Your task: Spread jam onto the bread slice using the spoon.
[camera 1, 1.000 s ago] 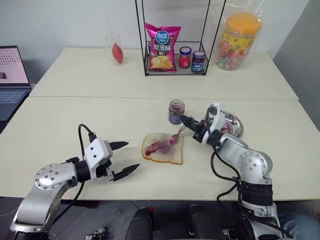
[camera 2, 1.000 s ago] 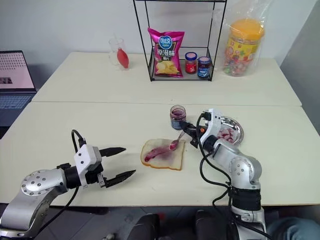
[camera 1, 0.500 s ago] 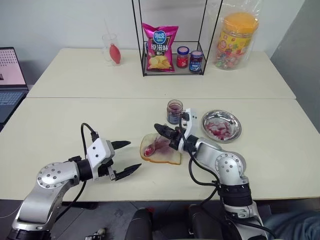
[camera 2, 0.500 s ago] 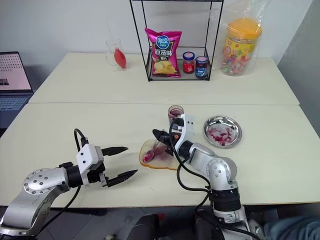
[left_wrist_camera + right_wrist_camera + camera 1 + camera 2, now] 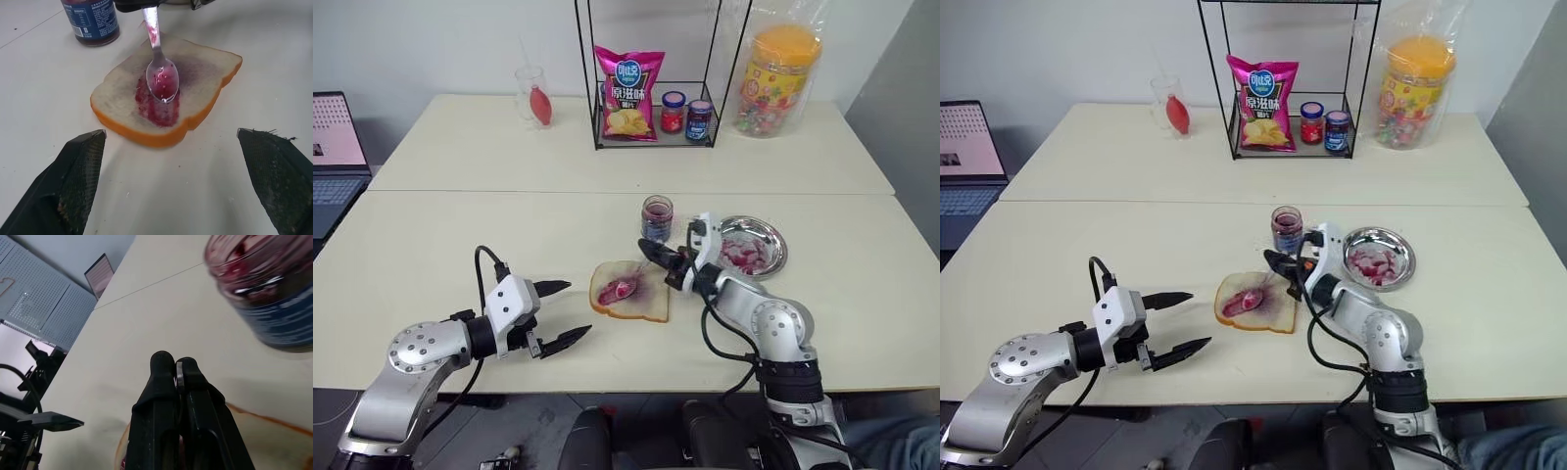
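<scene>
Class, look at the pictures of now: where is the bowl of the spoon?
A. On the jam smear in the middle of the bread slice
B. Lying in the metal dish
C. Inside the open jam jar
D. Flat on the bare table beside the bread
A: the left wrist view shows the spoon, its handle gripped by the right tool, with its bowl resting on the jam in the middle of the bread slice.

Right hand [image 5: 648,249] pulled back from over the bread slice [image 5: 630,291] toward its right edge; spoon [image 5: 161,73] bowl now on jam [image 5: 159,100] mid-slice.
</scene>
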### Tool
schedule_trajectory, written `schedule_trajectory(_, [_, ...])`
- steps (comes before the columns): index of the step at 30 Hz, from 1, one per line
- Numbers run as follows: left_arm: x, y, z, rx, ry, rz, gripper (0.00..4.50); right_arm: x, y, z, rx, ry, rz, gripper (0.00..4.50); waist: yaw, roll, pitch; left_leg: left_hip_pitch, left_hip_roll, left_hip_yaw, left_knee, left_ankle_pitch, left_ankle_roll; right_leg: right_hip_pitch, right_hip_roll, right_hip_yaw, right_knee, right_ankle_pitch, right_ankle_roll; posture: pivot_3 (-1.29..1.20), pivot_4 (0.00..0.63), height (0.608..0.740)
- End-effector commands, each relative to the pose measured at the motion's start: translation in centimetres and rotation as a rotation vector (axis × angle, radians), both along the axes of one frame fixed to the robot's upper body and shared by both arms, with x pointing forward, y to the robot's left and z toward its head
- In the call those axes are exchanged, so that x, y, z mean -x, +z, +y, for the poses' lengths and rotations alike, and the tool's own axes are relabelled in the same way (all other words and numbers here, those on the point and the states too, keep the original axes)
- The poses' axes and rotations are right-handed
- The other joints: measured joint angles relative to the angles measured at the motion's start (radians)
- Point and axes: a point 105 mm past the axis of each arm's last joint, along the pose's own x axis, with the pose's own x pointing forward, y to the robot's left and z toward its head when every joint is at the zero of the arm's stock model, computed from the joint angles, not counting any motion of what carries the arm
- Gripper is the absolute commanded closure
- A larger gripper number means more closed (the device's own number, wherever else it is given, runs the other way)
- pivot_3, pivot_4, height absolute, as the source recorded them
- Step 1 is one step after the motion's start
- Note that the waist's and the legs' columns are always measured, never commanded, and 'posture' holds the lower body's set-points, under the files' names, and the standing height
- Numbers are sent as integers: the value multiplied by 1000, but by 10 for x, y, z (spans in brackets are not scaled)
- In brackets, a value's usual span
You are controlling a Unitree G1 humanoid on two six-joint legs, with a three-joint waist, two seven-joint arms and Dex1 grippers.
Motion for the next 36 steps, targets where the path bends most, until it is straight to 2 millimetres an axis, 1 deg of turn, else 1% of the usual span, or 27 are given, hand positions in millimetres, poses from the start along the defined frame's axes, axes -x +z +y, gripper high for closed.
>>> schedule_trajectory(1, [-1, 8, -7, 4, -26, -52, 0, -3, -3, -29, 29, -98, 6, 4470, 1, 0, 0, 0, 0, 0, 0, 0, 0, 0, 0, 0, 0, 0, 0, 0, 150, 740])
schedule_trajectory(4, [-3, 9, -7, 9, -25, -58, 0, -4, -3, -38, 24, -129, 7, 4470, 3, 0, 0, 0, 0, 0, 0, 0, 0, 0, 0, 0, 0, 0, 0, 0, 150, 740])
schedule_trajectory(6, [-5, 11, -6, 14, -13, -68, 0, -2, 6, -40, -20, -122, -20, 4470, 7, 0, 0, 0, 0, 0, 1, 0, 0, 0, 0, 0, 0, 0, 0, 0, 150, 740])
schedule_trajectory(8, [-6, 11, -5, 20, -1, -72, 0, 2, 17, -37, -63, -97, -47, 4470, 10, 0, 0, 0, 0, 0, 1, 0, 0, 0, 0, 0, 0, 0, 0, 0, 150, 740])
schedule_trajectory(11, [-5, 12, -4, 26, 5, -71, 0, 5, 27, -30, -103, -72, -62, 4470, 9, 0, 0, 0, 0, 0, 1, 0, 0, 0, 0, 0, 0, 0, 1, 0, 150, 740])
schedule_trajectory(15, [-6, 20, -3, 54, 13, -51, 0, 10, 42, -25, -141, -32, -98, 4470, 6, 0, 0, 0, 1, 0, 0, 0, 0, 0, 1, 0, 0, 0, 0, 0, 150, 740])
schedule_trajectory(17, [-8, 30, -7, 66, -9, -66, 0, 11, 51, -29, -155, -30, -127, 4470, 4, 0, 0, 0, 1, 0, 0, 0, 0, 0, 1, 0, 0, 0, 0, 0, 150, 740])
schedule_trajectory(20, [-11, 47, -20, 82, -57, -99, 0, 12, 60, -44, -160, -58, -166, 4470, 9, 0, 0, -1, 0, 0, 1, 0, 0, 0, 0, 0, 0, 0, 0, 0, 150, 740])
schedule_trajectory(23, [-12, 58, -29, 92, -90, -118, 0, 12, 67, -56, -171, -84, -189, 4470, 13, 0, 0, -1, -1, 0, 2, 0, 0, 0, 0, 0, -1, 1, 1, 0, 150, 740])
schedule_trajectory(24, [-13, 61, -33, 96, -101, -119, 0, 12, 69, -60, -173, -99, -198, 4470, 13, 0, 0, -1, -1, 0, 2, 0, 0, 1, 0, 1, -1, 1, 1, 0, 150, 740])
schedule_trajectory(25, [-16, 66, -45, 69, -132, -137, 0, 8, 78, -80, -182, -185, -234, 4470, 13, 0, 0, -1, -1, 0, 1, 0, 0, 1, 0, 1, -1, 1, 1, 0, 150, 740])
schedule_trajectory(26, [-18, 70, -54, 47, -151, -150, 0, 6, 84, -95, -188, -248, -259, 4470, 10, 0, 0, 0, 0, 0, 1, 0, 0, 0, 0, 1, 0, 1, 1, 0, 150, 740])
schedule_trajectory(27, [-20, 72, -59, 31, -163, -159, 0, 5, 88, -105, -193, -289, -275, 4470, 14, 1, 1, 0, 0, 0, 1, 0, 0, 0, 1, 1, 0, 1, 1, 0, 150, 740])
schedule_trajectory(29, [-26, 75, -77, 14, -190, -161, 0, 2, 87, -133, -159, -408, -291, 4470, 20, 1, 1, -3, 0, -2, 2, 0, 0, 0, 1, -2, 1, 1, 2, 0, 150, 740])
schedule_trajectory(30, [-27, 75, -93, 35, -232, -156, 0, 1, 83, -154, -123, -492, -307, 4470, 21, 1, 1, -1, -1, -2, 2, 0, 0, 1, 1, -1, 0, 1, 2, 0, 150, 740])
schedule_trajectory(32, [-32, 73, -114, 63, -265, -141, 0, -1, 76, -180, -64, -599, -318, 4470, 20, 1, 1, -1, -3, -1, 3, 0, 0, 2, 0, 0, -1, 2, 3, 0, 150, 740])
schedule_trajectory(33, [-34, 69, -121, 62, -272, -134, 0, -2, 72, -186, -53, -623, -312, 4470, 19, 1, 1, -1, -2, 1, 3, 0, 0, 2, -1, 1, -2, 2, 4, 0, 150, 740])
schedule_trajectory(36, [-41, 63, -132, 27, -264, -142, 0, -4, 64, -190, -39, -630, -306, 4470, 1, 1, 1, -1, -2, 3, 2, 0, 0, 1, 0, 5, -1, 2, 4, 0, 150, 740])
